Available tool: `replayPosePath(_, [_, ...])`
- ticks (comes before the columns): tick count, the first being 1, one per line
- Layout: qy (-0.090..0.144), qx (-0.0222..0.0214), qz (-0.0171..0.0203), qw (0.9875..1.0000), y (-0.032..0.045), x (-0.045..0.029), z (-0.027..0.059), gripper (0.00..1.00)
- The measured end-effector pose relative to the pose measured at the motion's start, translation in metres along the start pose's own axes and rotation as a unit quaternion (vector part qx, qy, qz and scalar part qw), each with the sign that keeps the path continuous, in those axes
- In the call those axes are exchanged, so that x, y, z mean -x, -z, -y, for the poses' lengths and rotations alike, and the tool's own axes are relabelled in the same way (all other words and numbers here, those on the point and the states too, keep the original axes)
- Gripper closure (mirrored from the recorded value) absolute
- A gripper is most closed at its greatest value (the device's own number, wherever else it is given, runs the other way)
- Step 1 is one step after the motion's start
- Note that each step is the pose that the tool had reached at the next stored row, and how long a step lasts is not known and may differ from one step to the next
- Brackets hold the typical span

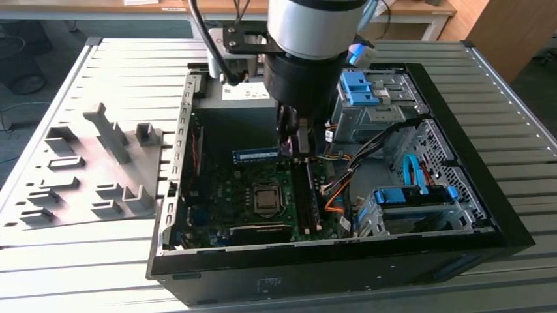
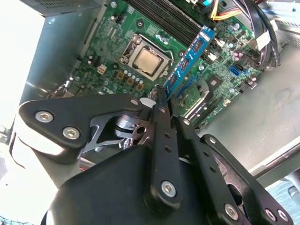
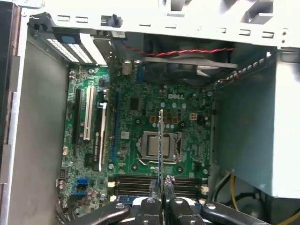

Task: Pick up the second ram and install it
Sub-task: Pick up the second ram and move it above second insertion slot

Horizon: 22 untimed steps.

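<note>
exterior view high, wrist views near motherboard [image 3: 190, 140]

A maker's mark in white lettering is showing on the motherboard [image 3: 140, 123] in the first wrist view, near the processor socket [image 3: 150, 145]; a pale label is sitting on the second ram [image 1: 255, 155] in the exterior view, its print too small to read; faint marks are showing on the case front [image 1: 270, 283], likewise unreadable.
</note>
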<state>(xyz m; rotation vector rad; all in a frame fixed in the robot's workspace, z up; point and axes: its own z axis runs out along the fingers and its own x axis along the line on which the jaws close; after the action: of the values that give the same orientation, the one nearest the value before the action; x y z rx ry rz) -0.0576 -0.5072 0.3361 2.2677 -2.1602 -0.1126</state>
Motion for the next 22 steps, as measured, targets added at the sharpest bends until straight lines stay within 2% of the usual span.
replayPosePath(3, [0.0, -0.0001, 0.0002, 1.0, -0.0051, -0.0048, 0.0011, 0.86])
replayPosePath(10, [0.0, 0.0, 0.0, 1.0, -0.0169, -0.0063, 0.0136, 0.86])
replayPosePath(17, [0.0, 0.0, 0.0001, 1.0, -0.0293, -0.0069, 0.015, 0.86])
replayPosePath(22, [0.0, 0.0, 0.0, 1.0, -0.0298, -0.0069, 0.0151, 0.86])
